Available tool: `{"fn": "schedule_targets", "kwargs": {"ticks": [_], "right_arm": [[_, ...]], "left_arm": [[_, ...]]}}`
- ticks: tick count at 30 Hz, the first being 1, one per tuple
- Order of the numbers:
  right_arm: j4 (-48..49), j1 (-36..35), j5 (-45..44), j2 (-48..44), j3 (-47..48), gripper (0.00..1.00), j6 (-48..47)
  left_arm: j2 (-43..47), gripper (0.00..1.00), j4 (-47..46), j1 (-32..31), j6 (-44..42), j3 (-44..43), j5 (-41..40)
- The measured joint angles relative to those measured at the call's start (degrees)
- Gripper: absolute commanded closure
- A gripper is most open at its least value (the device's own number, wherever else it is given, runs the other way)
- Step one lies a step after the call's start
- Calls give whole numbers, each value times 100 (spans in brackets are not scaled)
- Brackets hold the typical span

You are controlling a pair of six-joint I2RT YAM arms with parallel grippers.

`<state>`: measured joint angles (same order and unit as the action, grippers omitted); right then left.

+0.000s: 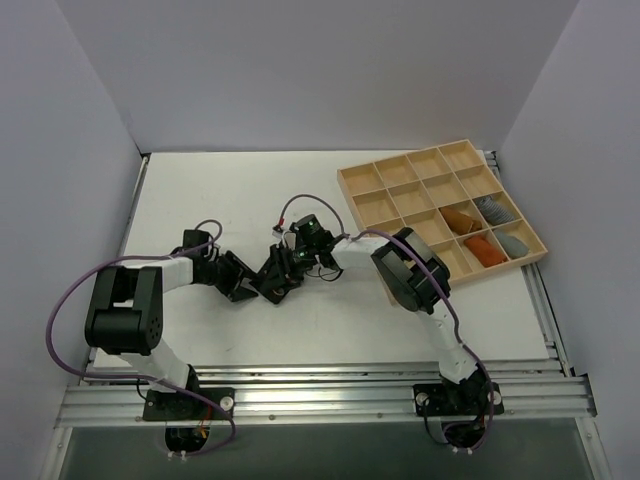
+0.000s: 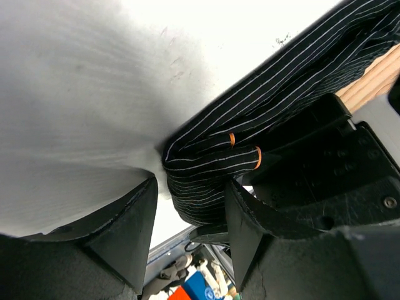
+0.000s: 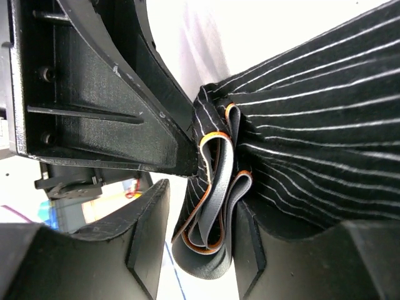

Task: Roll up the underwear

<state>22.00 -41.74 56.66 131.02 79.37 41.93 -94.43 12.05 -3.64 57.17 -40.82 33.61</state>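
Underwear of black pinstriped fabric [image 2: 200, 169] fills both wrist views but is indistinct overhead; left claw [image 2: 190, 194] is closing on it, and whether right claw [image 3: 203, 212] grips is unclear.

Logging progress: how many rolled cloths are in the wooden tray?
4, each in its own compartment at the tray's right end: an orange roll, a second orange roll nearer the arms, a grey roll, a second grey roll nearer the arms. None appears hidden.
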Motion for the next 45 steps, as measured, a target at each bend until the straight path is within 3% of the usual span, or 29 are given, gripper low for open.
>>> {"fn": "schedule_targets", "kwargs": {"ticks": [5, 10, 12, 13, 15, 20, 23, 24, 25, 37, 45], "right_arm": [[-612, -42, -382, -116, 170, 67, -428], [-990, -44, -686, -140, 264, 82, -662], [-1086, -44, -737, -140, 302, 80, -713], [-1117, -46, -754, -140, 317, 72, -739], [-1126, -48, -739, -155, 326, 68, -745], [-1169, -57, -905, -238, 321, 69, -804], [-1165, -52, -997, -245, 299, 86, -813], [-1174, -39, -1021, -245, 291, 97, -809], [-1196, -31, -1045, -245, 291, 100, -815], [-1161, 94, -549, 13, 455, 100, -776], [-706, 190, -103, 155, 339, 100, -404]], "left_arm": [[-278, 44, 140, 0, -63, -214, 219], [-343, 44, 219, 0, -90, -278, 271], [-352, 45, 269, 0, -101, -306, 256], [-356, 46, 291, 0, -111, -317, 249], [-363, 46, 339, -2, -151, -345, 229], [-404, 48, 420, -4, -221, -391, 225], [-407, 48, 428, -4, -225, -391, 225], [-407, 48, 428, -4, -225, -391, 223], [-407, 48, 431, -4, -225, -391, 221], [-229, 39, 483, -17, -205, -404, 7], [-122, 40, 269, -17, -170, -302, -122]]}}
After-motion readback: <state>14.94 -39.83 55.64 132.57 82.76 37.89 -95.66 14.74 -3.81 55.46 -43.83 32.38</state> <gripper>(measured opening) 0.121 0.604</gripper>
